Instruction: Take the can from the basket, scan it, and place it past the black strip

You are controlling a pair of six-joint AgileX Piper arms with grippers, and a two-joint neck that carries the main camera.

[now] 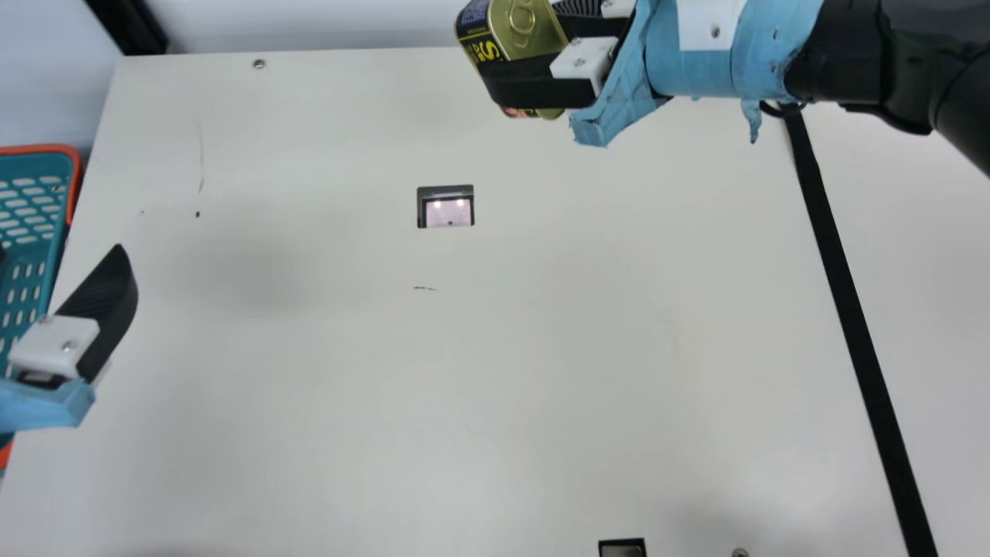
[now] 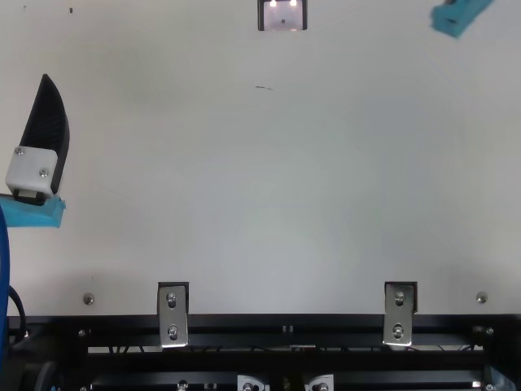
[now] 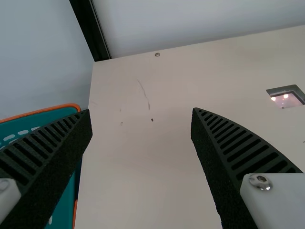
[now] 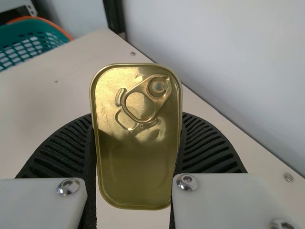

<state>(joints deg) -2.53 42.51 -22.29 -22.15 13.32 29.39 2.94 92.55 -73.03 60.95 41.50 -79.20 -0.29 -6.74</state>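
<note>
Holding can [image 1: 535, 35] | right tool [image 1: 517, 46] | between both ribbed fingers [image 1: 534, 83]

Table [image 1: 541, 348] was cream and flat. Black strip [image 1: 858, 333] ran slantwise along right part. Small window [image 1: 447, 213] in dark frame was set into surface. Thin marks [image 1: 425, 288] were visible. Two metal brackets [image 2: 172, 316] were fixed at near edge.

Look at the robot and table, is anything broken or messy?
Yes, a little. The blue wrap on the right arm looks ragged, with a torn bit sticking out. The table has small dark marks. The can in the right hand looks closed, not spilling.
</note>
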